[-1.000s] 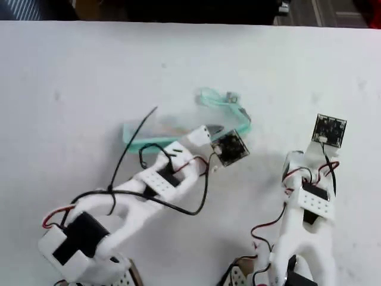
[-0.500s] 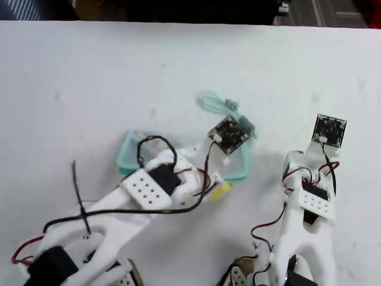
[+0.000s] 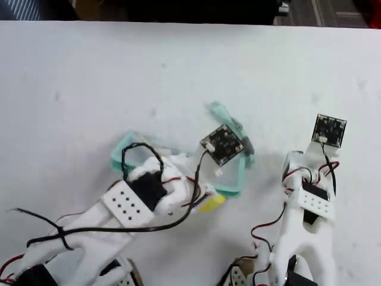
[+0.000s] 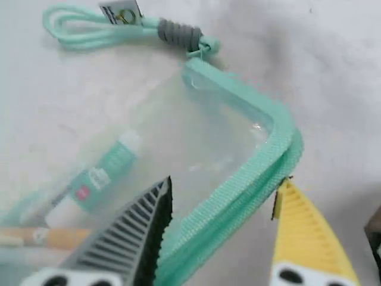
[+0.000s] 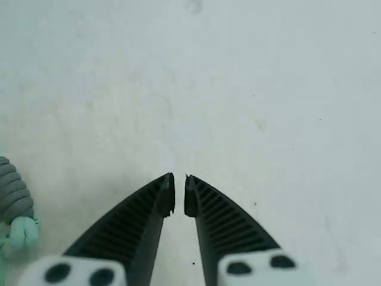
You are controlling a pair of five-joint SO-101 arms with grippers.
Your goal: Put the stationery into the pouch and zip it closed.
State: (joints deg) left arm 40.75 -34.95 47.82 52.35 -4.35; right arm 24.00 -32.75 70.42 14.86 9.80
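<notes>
Mint-trimmed clear pouch (image 4: 208, 125) lies flat on the white table (image 5: 238, 71), with a teal tube (image 4: 107, 167) and a pencil (image 4: 53, 237) inside. Left gripper (image 4: 225, 185) is spread wide and straddles the pouch's zipper edge, clamping nothing. Right gripper (image 5: 180, 179) hangs over the table near the pouch's cord (image 4: 89, 27), fingertips nearly together, empty.

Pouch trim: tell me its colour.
The pouch trim is mint green, around a clear body. It shows best in the left wrist view.
</notes>
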